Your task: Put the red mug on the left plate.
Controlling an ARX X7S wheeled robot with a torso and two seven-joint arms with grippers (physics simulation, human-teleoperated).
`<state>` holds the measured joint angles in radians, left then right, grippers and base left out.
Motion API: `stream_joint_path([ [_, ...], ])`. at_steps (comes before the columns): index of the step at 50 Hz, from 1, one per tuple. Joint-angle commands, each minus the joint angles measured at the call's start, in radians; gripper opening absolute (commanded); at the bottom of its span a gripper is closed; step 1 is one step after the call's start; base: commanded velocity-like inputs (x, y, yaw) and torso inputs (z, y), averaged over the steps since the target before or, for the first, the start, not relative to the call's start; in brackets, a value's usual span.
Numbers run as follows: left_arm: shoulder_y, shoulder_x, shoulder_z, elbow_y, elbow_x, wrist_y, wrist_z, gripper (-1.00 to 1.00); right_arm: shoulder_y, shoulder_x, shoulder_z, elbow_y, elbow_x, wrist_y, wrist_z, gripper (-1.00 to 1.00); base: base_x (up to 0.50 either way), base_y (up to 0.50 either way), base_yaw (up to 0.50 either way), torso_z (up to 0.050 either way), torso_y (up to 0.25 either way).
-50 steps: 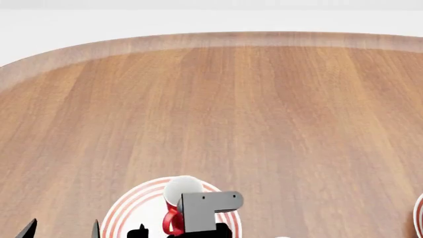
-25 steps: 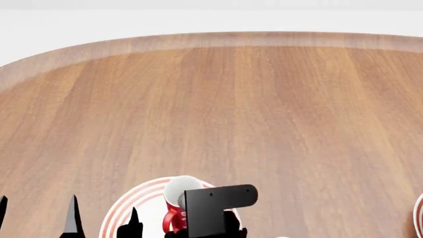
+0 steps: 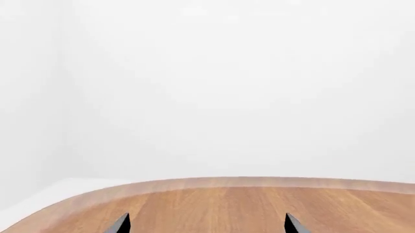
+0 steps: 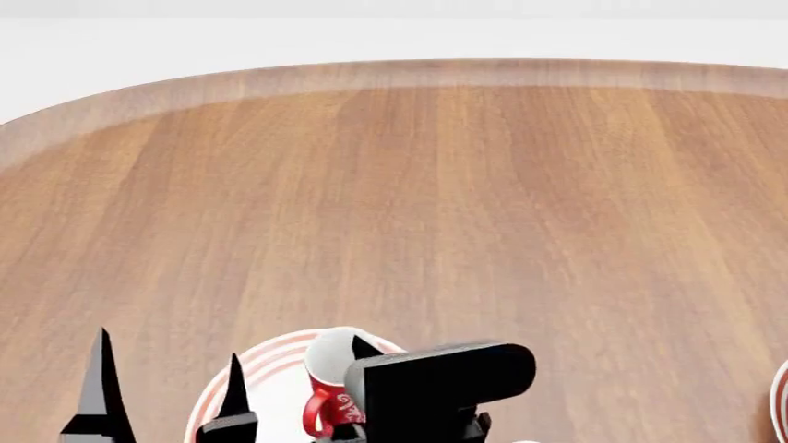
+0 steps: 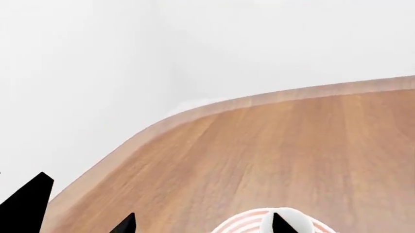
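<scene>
Looking down from the head view, we see the red mug standing upright on the left plate, close to the near edge of the wooden table. The mug's white inside faces up and its red handle shows on the near side, with a patch of white pattern beside it. The plate's thin red rings curve out past the mug toward the table's left side; the rest of the plate is hidden by the arm or cut off by the picture's edge.

Our right gripper sits just beside the mug — a dark block of the arm covers the mug's right flank, and one pointed fingertip rises at the rim. We cannot tell from any view whether its jaws are closed on the mug or merely next to it. In the right wrist view the mug's white rim and the ringed plate appear low in the picture, with dark finger points around them.

Our left gripper stands near the table's near-left edge, beside the plate, its two pointed fingers spread apart with nothing between them. The left wrist view shows the same gap — two tips over bare wood, the far rim of the table beyond.

A sliver of a second ringed plate shows at the table's near-right edge.
</scene>
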<state>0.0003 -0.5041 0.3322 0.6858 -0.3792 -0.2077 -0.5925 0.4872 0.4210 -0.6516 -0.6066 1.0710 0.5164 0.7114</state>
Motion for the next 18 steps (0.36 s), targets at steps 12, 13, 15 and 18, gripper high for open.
stream_joint_path([
  [12,-0.014,-0.076,-0.039,0.234,-0.057,-0.152,-0.073,1.0,-0.005,0.073,0.041,-0.268,0.064,0.002,0.121,1.0,0.0,0.0,0.0,0.0,0.0],
  [13,-0.017,-0.084,-0.046,0.259,-0.066,-0.168,-0.082,1.0,-0.001,0.078,0.043,-0.302,0.076,0.005,0.139,1.0,0.0,0.0,0.0,0.0,0.0],
  [15,-0.023,-0.091,-0.05,0.288,-0.077,-0.187,-0.092,1.0,0.003,0.081,0.046,-0.317,0.085,0.005,0.149,1.0,0.0,0.0,0.0,0.0,0.0],
  [18,-0.029,-0.1,-0.053,0.321,-0.087,-0.206,-0.105,1.0,0.008,0.087,0.051,-0.346,0.095,0.005,0.168,1.0,0.0,0.0,0.0,0.0,0.0],
])
